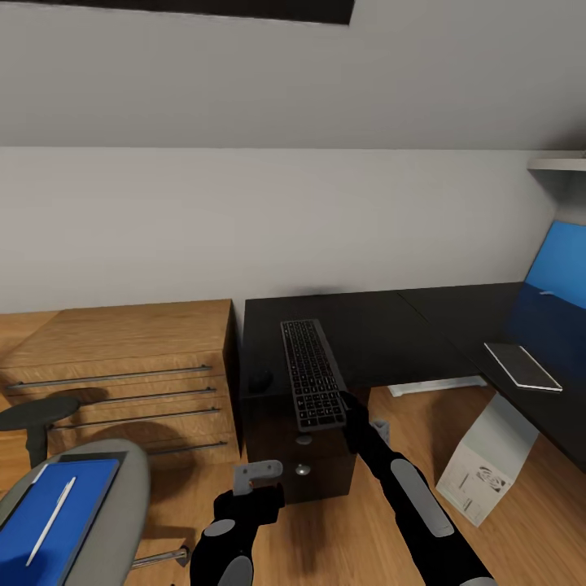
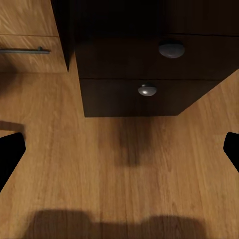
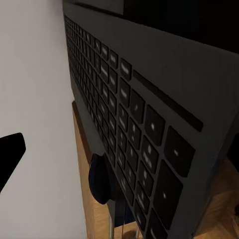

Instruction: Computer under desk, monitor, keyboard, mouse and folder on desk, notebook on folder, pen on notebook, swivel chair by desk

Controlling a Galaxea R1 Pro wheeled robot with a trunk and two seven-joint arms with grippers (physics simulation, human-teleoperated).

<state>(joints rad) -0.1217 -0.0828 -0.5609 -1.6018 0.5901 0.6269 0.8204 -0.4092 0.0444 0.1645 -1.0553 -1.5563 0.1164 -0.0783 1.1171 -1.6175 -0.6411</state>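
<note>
On desk [image 1: 382,325], right fingers [image 1: 348,404] open beside keyboard [image 1: 312,370]; left fingers [image 2: 10,154] spread over floor [image 2: 119,174].

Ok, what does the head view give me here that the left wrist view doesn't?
Head view: keyboard, mouse and notebook on the desk; pen on the folder on the swivel chair. Left wrist view: spread fingertips of the left end effector, close up. Both: the desk's silver drawer knobs, the oak drawer unit, the plank floor.

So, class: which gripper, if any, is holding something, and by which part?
The right gripper is open beside the keyboard's near short end and holds nothing. The left gripper is open and holds nothing.
</note>
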